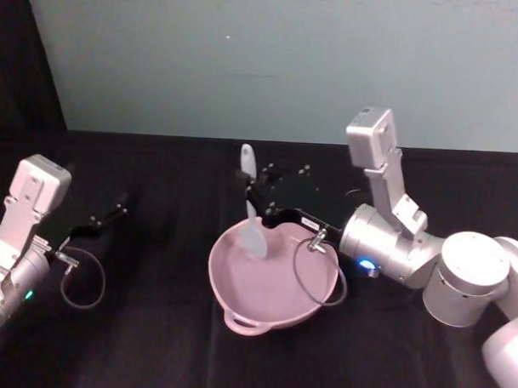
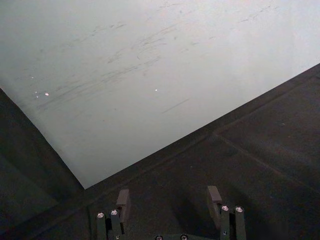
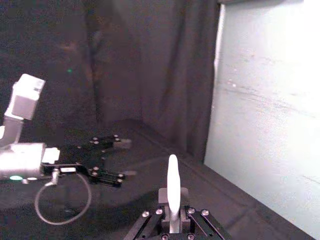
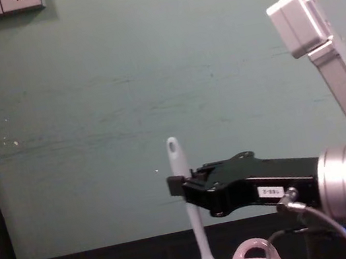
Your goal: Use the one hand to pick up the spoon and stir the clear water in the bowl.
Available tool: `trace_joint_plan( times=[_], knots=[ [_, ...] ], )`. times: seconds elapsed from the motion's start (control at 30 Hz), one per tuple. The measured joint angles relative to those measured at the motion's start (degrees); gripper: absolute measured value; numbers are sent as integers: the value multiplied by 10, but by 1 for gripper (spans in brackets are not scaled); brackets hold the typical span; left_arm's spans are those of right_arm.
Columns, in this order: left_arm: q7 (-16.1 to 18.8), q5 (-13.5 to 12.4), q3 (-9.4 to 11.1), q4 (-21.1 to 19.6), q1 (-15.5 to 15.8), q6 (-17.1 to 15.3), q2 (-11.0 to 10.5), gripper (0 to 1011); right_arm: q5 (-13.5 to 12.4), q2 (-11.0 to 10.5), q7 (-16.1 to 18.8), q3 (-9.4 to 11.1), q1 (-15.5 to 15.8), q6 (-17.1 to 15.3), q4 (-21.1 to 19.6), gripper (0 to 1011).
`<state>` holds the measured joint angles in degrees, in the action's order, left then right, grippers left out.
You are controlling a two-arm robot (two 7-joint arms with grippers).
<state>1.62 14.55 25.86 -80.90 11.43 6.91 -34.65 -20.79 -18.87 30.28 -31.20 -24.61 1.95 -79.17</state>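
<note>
Reaches in from the right, forearm level, with the right gripper [image 4: 177,188] above the far rim of the bowl [image 1: 218,282]. Clamps the spoon [image 4: 193,230] at mid-handle, jaws closed on it. Holds the spoon near upright, holed end up, flat head down inside the bowl at its far side. Places the bowl mid-table on the black table [image 1: 152,343]. Rests the left gripper [image 2: 169,195] low at the left, well apart from the bowl, fingers spread.

Smooth plastic spoon [image 4: 180,168], matt black tablecloth [image 1: 152,343]
</note>
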Motion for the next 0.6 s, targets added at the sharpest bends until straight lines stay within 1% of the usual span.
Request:
trace_joint_plan(
  times=[0.3,0.6],
  knots=[
    [0,0,0,0,0,0,0,1005,5,-17,-13,20,13,-5,-13,111],
    [0,0,0,0,0,0,0,1005,7,-39,-19,39,36,-15,-37,111]
  ],
)
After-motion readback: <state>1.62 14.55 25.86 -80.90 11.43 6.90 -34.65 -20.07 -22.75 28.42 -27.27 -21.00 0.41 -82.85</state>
